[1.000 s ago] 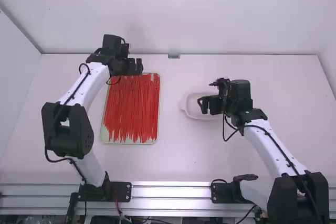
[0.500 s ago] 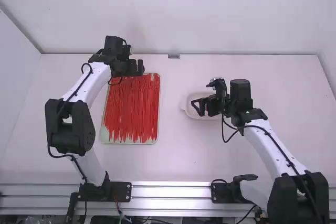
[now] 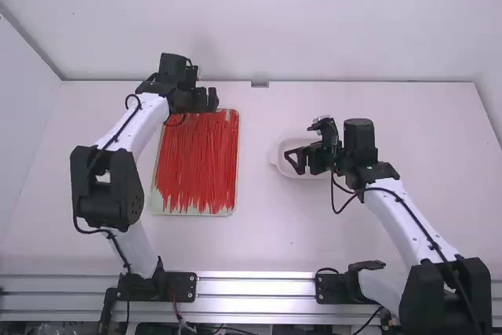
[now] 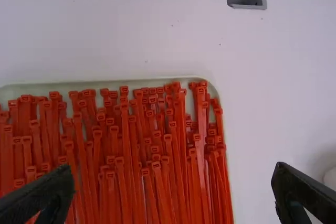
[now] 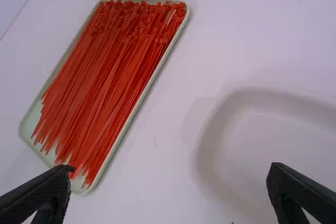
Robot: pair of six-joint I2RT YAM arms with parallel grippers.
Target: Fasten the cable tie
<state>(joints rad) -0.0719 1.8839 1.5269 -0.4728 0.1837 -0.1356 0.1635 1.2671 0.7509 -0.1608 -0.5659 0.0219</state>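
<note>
No tie has been picked yet, so I judge the task to be at its very start: choosing one tie out of the pile. The orange cable ties (image 3: 196, 162) lie packed side by side in a pale tray (image 4: 63, 86) on the left part of the white table (image 3: 353, 107), their square heads at the tray's far end. The left gripper (image 3: 202, 100) hangs over that far end with its fingers spread wide and nothing between them. The right gripper (image 3: 304, 158) sits to the right, above a white dish (image 3: 284, 154) well apart from the tray, also spread wide and empty. Next the left gripper would likely need to come down on the heads and pinch a single tie; they overlap so densely that it could easily lift several at once
</note>
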